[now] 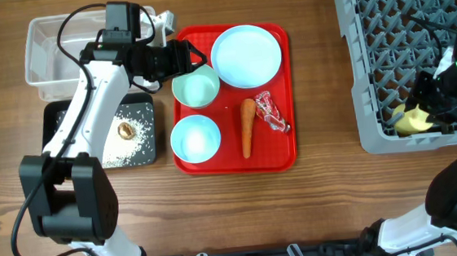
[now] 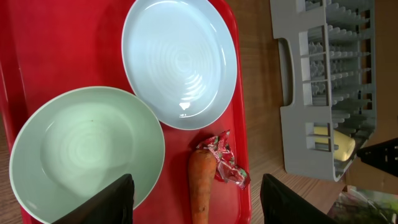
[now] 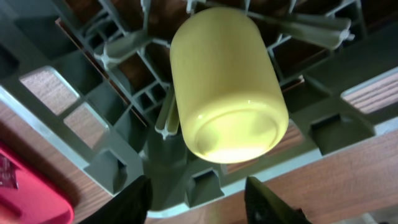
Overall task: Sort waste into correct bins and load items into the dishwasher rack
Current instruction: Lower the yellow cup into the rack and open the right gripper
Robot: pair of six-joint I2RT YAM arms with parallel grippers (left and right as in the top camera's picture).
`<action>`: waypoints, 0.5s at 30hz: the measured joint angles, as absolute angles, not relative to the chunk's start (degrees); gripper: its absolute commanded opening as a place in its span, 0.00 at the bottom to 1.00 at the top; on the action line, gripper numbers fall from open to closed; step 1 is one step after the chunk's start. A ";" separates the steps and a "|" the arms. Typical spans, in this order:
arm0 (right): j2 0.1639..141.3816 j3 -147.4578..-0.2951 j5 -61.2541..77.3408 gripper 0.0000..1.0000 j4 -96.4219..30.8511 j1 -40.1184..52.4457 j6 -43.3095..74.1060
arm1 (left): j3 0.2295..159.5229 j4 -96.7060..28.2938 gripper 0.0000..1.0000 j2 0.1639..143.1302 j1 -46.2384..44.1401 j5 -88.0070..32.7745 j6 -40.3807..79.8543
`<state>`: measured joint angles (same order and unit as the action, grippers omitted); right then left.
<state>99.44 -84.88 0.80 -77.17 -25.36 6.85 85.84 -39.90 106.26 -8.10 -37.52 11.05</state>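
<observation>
Right hand (image 3: 205, 205) gapes empty, yellow cup (image 3: 227, 87) lying in the rack (image 3: 112, 168) just beyond its fingertips (image 3: 140, 205)

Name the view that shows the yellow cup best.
Right wrist: the cup fills the frame, base toward the camera, in the rack. Overhead shows only a yellow sliver under the right arm; left wrist, a small patch behind the rack wall.

Left gripper (image 2: 197, 180) jaws spread wide; right gripper (image 3: 198, 182) jaws apart.

Flat red tray (image 1: 227, 162) near centre of wooden table (image 1: 333, 210); table brown, grain running left-right.
</observation>
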 measured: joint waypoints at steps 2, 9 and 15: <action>99.44 -84.88 0.78 0.55 -75.70 -25.36 6.90 | 85.84 -39.90 0.64 106.26 -8.10 -37.52 11.05; 99.44 -88.12 0.91 0.68 -74.26 -25.36 7.27 | 85.84 -39.92 0.65 106.26 -8.10 -36.86 11.07; 98.83 -100.14 12.32 0.75 -73.73 -22.76 1.89 | 85.84 -39.92 0.70 106.26 -8.10 -36.60 11.07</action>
<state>98.83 -100.14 12.32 -73.73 -22.76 1.89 85.84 -39.92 106.26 -8.10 -36.60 11.07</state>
